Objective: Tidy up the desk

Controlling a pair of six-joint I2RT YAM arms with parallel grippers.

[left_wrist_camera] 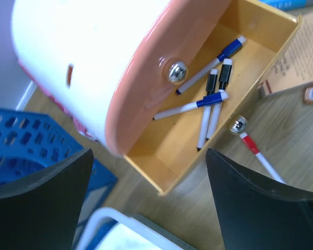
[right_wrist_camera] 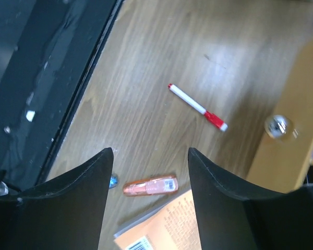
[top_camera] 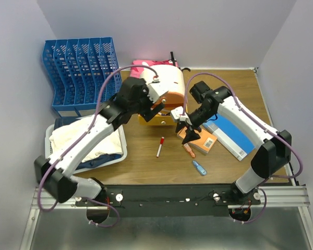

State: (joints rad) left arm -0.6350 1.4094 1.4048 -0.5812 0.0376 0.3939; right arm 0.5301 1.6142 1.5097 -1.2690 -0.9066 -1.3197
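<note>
The desk [top_camera: 146, 166] is brown wood-grain. A white and pink organiser [top_camera: 164, 80] stands at the back, its yellow drawer [left_wrist_camera: 161, 156] pulled open with several blue and black markers [left_wrist_camera: 208, 104] inside. A red-capped marker [top_camera: 160, 146] lies on the desk in front of the drawer. My left gripper [top_camera: 157, 107] is open and empty above the drawer's left corner. My right gripper [top_camera: 187, 127] is open and empty above an orange tube [right_wrist_camera: 150, 186] and the corner of an orange book [top_camera: 203, 141]. A small blue tube [top_camera: 199, 167] lies nearer the front.
A blue file rack [top_camera: 81, 73] stands at the back left. A white tray [top_camera: 120, 151] with cloth sits at the left. A blue book [top_camera: 232, 134] lies at the right beside the orange one. A black rail [top_camera: 167, 195] runs along the front edge.
</note>
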